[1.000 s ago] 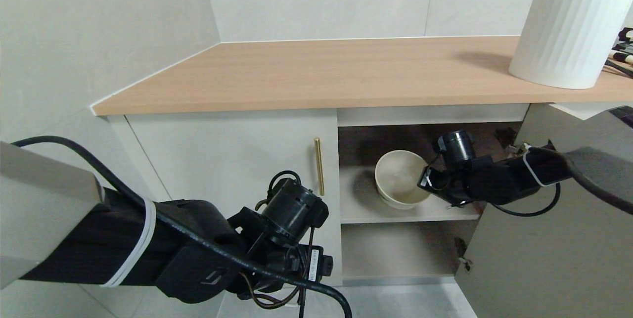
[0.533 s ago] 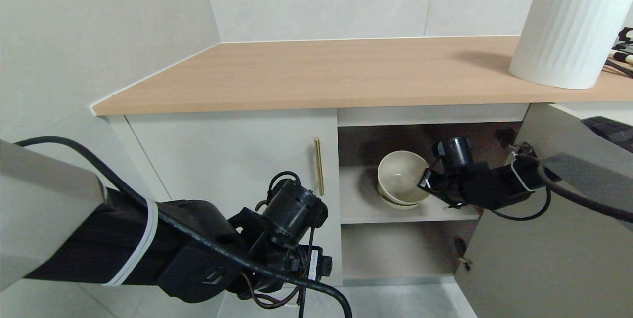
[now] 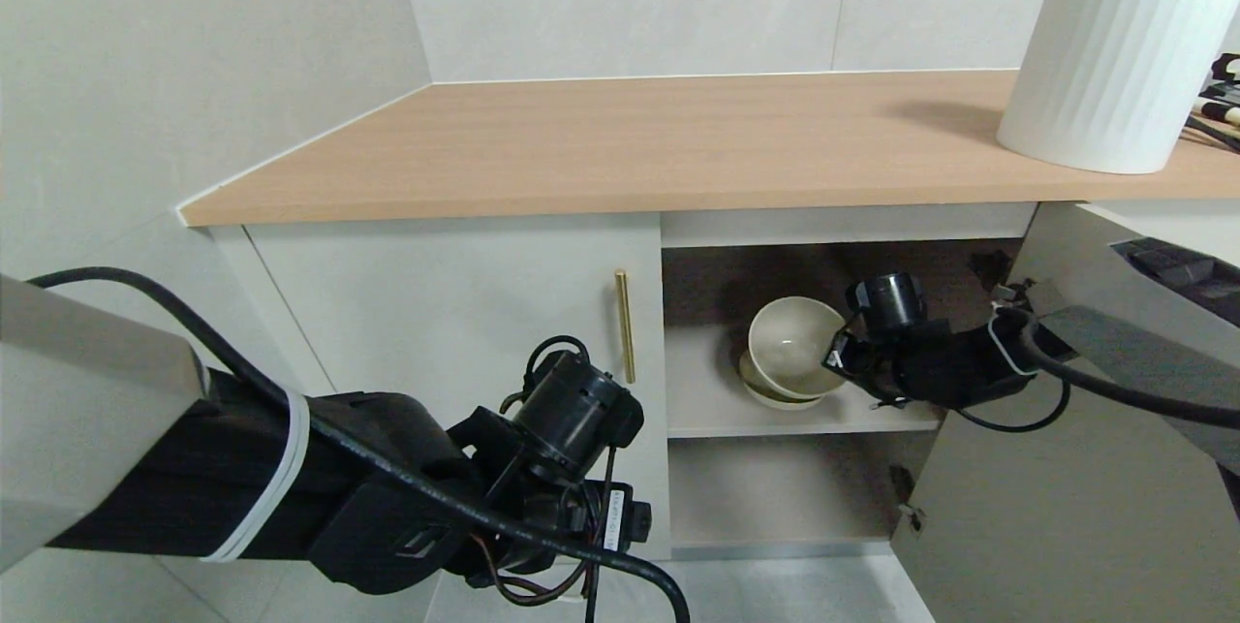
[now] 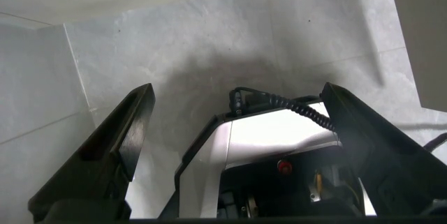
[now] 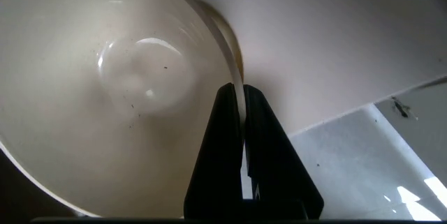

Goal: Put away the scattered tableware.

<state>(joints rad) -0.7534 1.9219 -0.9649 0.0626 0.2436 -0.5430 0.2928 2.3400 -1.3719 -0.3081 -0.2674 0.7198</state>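
Note:
A cream bowl hangs tilted inside the open cabinet, over the upper shelf. My right gripper is shut on its right rim. In the right wrist view the two dark fingers pinch the thin rim of the bowl. Under it on the shelf lies another cream dish, mostly hidden; I cannot tell whether the two touch. My left gripper hangs low in front of the closed left door, open and empty, pointing at the grey tiled floor.
The right cabinet door stands open beside my right arm. The left door carries a gold handle. A lower shelf is bare. On the wooden countertop stands a white ribbed cylinder at the far right.
My right gripper has carried the bowl deeper into the cabinet and a little to the right, tipping it further over, so the dish below now shows. The left arm has not moved.

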